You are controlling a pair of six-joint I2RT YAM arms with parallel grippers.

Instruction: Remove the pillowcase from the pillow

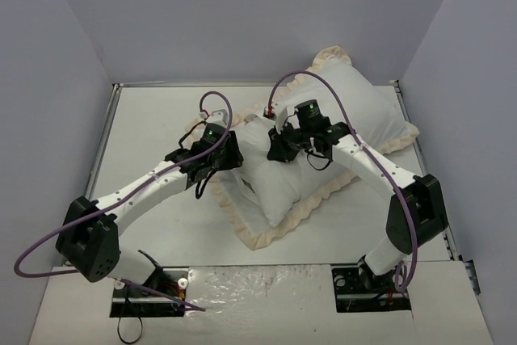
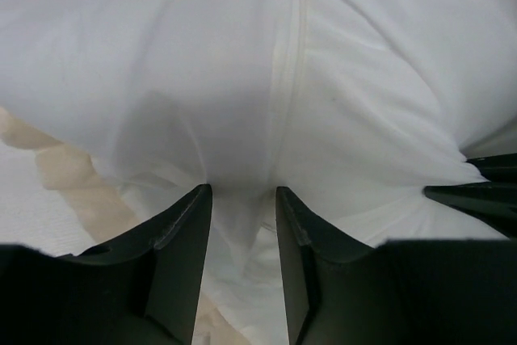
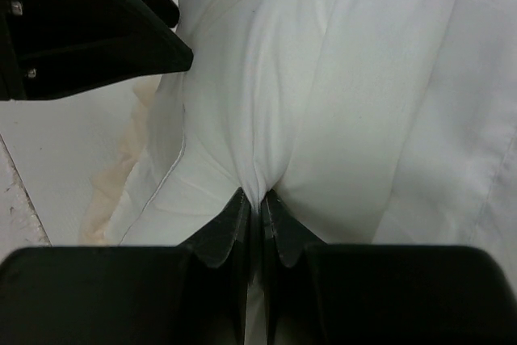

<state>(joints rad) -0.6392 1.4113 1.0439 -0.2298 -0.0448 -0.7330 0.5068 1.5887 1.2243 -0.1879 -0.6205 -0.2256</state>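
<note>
The pillowcase (image 1: 363,111) lies white face up across the table, its cream frill (image 1: 266,236) round the edge. The pillow is only partly inside it and plumps it out; its bare white corner lies on top of the case. My right gripper (image 1: 280,151) is over the middle, shut on a pinched fold of the white pillowcase fabric (image 3: 323,103); its fingertips (image 3: 254,195) almost touch. My left gripper (image 1: 232,157) is at the cover's left side with its jaws apart (image 2: 240,191). Loose white fabric (image 2: 242,78) bulges between them, beside a stitched hem (image 2: 287,78).
The white table (image 1: 145,119) is walled by grey panels on three sides. Purple cables loop over both arms. My left gripper shows at the top left of the right wrist view (image 3: 97,30), and the right gripper's tip at the right edge of the left wrist view (image 2: 485,187).
</note>
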